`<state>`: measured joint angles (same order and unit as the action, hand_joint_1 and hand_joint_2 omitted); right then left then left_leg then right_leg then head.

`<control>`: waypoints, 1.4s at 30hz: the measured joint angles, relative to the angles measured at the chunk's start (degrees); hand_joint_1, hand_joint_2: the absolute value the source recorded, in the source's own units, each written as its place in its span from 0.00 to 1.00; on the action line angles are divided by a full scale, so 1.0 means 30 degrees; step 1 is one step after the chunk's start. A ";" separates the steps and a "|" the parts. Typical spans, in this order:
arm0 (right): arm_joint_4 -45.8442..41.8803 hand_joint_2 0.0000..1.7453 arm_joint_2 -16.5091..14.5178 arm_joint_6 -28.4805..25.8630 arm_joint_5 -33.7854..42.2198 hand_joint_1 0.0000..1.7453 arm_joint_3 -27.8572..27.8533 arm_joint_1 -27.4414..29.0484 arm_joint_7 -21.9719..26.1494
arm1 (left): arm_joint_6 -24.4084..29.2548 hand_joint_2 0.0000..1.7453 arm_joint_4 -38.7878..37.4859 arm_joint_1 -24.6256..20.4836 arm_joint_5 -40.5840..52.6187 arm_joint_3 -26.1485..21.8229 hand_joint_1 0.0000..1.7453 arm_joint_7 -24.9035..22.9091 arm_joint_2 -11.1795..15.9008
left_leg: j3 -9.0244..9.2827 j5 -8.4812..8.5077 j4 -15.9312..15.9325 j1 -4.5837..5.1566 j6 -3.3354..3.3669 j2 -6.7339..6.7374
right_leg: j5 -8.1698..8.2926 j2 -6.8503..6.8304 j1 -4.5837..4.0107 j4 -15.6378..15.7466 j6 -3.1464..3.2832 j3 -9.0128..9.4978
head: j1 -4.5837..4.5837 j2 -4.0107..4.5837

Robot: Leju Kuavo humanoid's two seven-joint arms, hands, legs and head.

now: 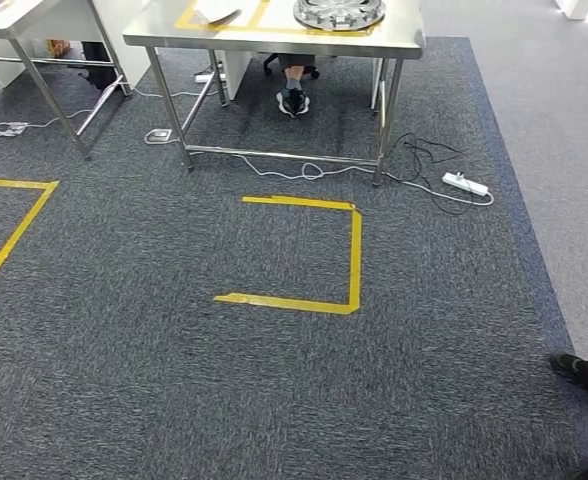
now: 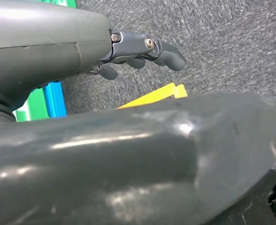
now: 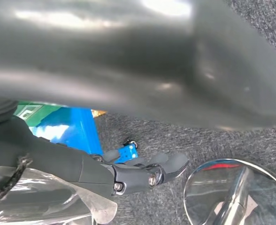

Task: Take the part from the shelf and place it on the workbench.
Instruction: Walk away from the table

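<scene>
1. Head view: steel workbench [image 1: 276, 40] seen at the far side of the dark grey carpet [image 1: 200, 380]. A round grey metal part [image 1: 339, 12] lies on the bench top, toward its right end, cut off by the frame edge.
2. Part sits touching or just over the yellow tape outline [image 1: 189, 18] marked on the bench top. A white sheet [image 1: 217, 10] lies inside that outline, to the left of the part, apart from it.
3. Floor: open yellow tape rectangle [image 1: 329, 270] marked on the carpet in front of the bench; a 2nd yellow tape mark [image 1: 15, 220] at the left edge.
4. White power strip [image 1: 464, 184] w/ black and white cables lies by the bench's right leg. A person's dark shoe [image 1: 292, 101] is seen under the bench; another dark shoe [image 1: 574, 368] at the frame's right edge.
5. A 2nd table [image 1: 19, 25] stands left of the bench.
6. Left wrist view: left hand [image 2: 136, 51] held over the carpet, fingers [image 2: 170, 55] extended and only slightly curled, nothing gripped. Yellow tape strip [image 2: 157, 93] and green/blue objects [image 2: 46, 101] seen beyond it; what they are can't be made out.
7. Right wrist view: right hand [image 3: 143, 171] over the carpet, fingers [image 3: 173, 164] stretched out nearly straight, nothing held. A blue object [image 3: 72, 129] lies behind it, id unclear. A round shiny metal base [image 3: 235, 192] sits on the carpet just beside the fingertips, not touching.
</scene>
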<state>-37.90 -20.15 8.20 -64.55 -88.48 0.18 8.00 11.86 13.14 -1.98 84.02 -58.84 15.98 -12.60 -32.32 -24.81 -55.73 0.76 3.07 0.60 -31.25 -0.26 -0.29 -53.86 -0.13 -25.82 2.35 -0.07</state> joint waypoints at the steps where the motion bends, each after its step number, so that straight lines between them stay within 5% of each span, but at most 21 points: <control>1: 0.0000 0.00 0.0000 0.0002 0.0042 0.00 -0.0002 -0.0002 0.0000 | -0.0086 0.00 0.0000 0.0003 0.0013 0.0000 0.00 0.0000 0.0026 | -0.0003 0.0087 0.0018 -0.0022 -0.0107 -0.0007 | 0.0019 -0.0012 -0.0023 -0.0017 0.0033 -0.0020 | 0.0002 0.0000; 10: 0.0000 0.00 0.0000 -0.0170 0.0235 0.00 -0.0002 -0.0009 0.0000 | -0.0211 0.00 0.0022 0.0087 -0.0108 -0.0026 0.00 -0.0026 0.0138 | -0.0038 0.0137 0.0047 -0.0071 -0.0589 -0.0023 | -0.0007 -0.0025 -0.0054 -0.0097 0.0131 -0.0089 | 0.0009 0.0000; 14: -0.0015 0.00 0.0000 -0.0142 0.0257 0.00 -0.0003 -0.0009 0.0000 | -0.0211 0.00 0.0049 0.0072 -0.0264 -0.0073 0.00 0.0051 -0.0197 | -0.0075 0.0098 0.0037 -0.0062 -0.0642 -0.0023 | -0.0021 -0.0019 -0.0024 -0.0099 0.0130 -0.0110 | 0.0014 0.0000; 21: -0.0036 0.00 0.0000 0.0160 0.0257 0.00 -0.0004 -0.0009 -0.0014 | -0.1041 0.00 0.0051 0.0041 -0.0346 -0.0178 0.00 0.0428 -0.0312 | -0.0122 0.0079 -0.0006 -0.0032 -0.0636 -0.0023 | -0.0017 -0.0019 0.0013 -0.0096 0.0116 -0.0135 | 0.0015 0.0000; 25: -0.0082 0.00 -0.0007 0.0244 0.0191 0.00 0.0000 -0.0024 -0.0056 | -0.1368 0.00 0.0051 0.0001 -0.0271 -0.0215 0.00 0.0521 -0.0308 | -0.0039 0.0032 0.0193 0.0035 -0.0238 -0.0043 | 0.0030 -0.0056 0.0127 0.0095 -0.0254 -0.0037 | -0.0005 0.0000; 27: -0.0131 0.00 -0.0007 0.0323 0.0153 0.00 -0.0002 -0.0043 -0.0069 | -0.1472 0.00 0.0051 -0.0009 -0.0200 -0.0224 0.00 0.0572 -0.0332 | 0.0206 0.0238 0.0717 -0.0094 -0.0040 -0.0050 | -0.0486 -0.0007 0.0105 -0.0586 -0.0363 -0.0312 | 0.0016 0.0000; 30: -0.0180 0.00 -0.0004 0.0382 0.0098 0.00 -0.0007 -0.0026 -0.0126 | -0.1508 0.00 0.0051 -0.0018 -0.0133 -0.0226 0.00 0.0625 -0.0359 | 0.0253 0.0333 0.0886 -0.0206 -0.0022 -0.0039 | -0.2303 0.0062 0.0292 -0.4140 -0.0616 -0.2220 | 0.0038 0.0000; 31: -0.0195 0.00 -0.0002 0.0386 0.0073 0.00 -0.0007 -0.0006 -0.0146 | -0.1482 0.00 0.0051 -0.0012 -0.0115 -0.0226 0.00 0.0632 -0.0364 | 0.0243 0.0299 0.0857 -0.0242 -0.0089 -0.0039 | -0.2535 0.0059 0.0390 -0.5075 -0.0732 -0.2784 | 0.0033 0.0000; 33: -0.0228 0.00 0.0004 0.0384 0.0036 0.00 -0.0007 0.0021 -0.0158 | -0.1415 0.00 0.0051 -0.0005 -0.0084 -0.0226 0.00 0.0634 -0.0379 | 0.0243 0.0184 0.0719 -0.0386 -0.0322 -0.0047 | -0.1777 0.0050 0.0595 -0.4752 -0.0982 -0.2845 | 0.0035 0.0000; 36: -0.0262 0.00 -0.0022 0.0395 0.0016 0.00 -0.0007 0.0005 -0.0168 | -0.1360 0.00 0.0051 -0.0017 -0.0058 -0.0230 0.00 0.0630 -0.0357 | 0.0159 -0.0226 0.0087 -0.0577 -0.0883 -0.0087 | 0.0016 0.0060 0.0863 -0.1459 -0.1294 -0.1382 | 0.0102 0.0000; 42: -0.0324 0.00 -0.0058 0.0402 -0.0020 0.00 -0.0002 0.0036 -0.0200 | -0.1275 0.00 0.0051 -0.0023 -0.0044 -0.0233 0.00 0.0627 -0.0299 | -0.0057 -0.1136 -0.1072 -0.0613 -0.1402 -0.0113 | -0.0115 0.0095 0.0843 -0.1204 -0.0372 -0.0916 | -0.0038 0.0000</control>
<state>-38.87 -20.33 9.41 -64.61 -88.48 0.29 7.40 8.04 13.29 -2.05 83.89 -59.54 17.86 -13.50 -32.49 -28.22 -58.95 -1.08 -1.13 0.26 -31.59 0.03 2.24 -57.48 -1.25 -28.57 2.24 -0.07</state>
